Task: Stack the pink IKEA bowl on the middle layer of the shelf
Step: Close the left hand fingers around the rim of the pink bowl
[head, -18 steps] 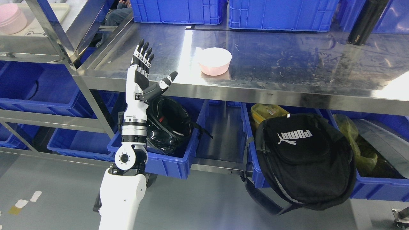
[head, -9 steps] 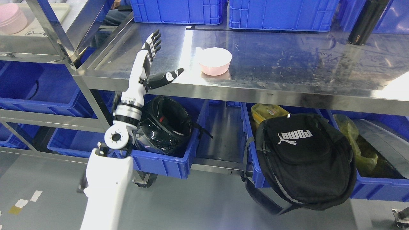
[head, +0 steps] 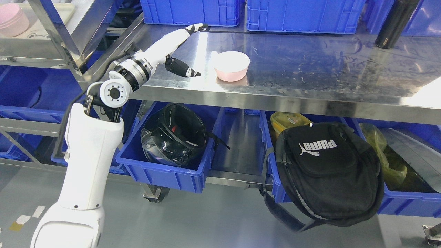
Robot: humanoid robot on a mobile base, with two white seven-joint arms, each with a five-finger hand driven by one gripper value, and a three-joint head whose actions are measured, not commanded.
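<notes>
A pink bowl (head: 231,65) stands upright on the steel table top (head: 310,65), near its front edge. My left hand (head: 187,48) reaches over the table just left of the bowl, fingers stretched toward the back and thumb spread below; it is open and holds nothing, a short gap from the bowl's left side. Another pink bowl (head: 13,20) sits on a tray on the steel shelf rack (head: 51,44) at the far left. My right arm is out of sight.
Blue crates (head: 255,12) line the table's back, with a black bottle (head: 394,22) at the right. Under the table, blue bins hold a black helmet (head: 175,136) and a black backpack (head: 327,172). More blue bins fill the rack's lower levels.
My left arm has swung forward over the table top, bringing the open hand close to the bowl's left side. The bowl has not moved.
</notes>
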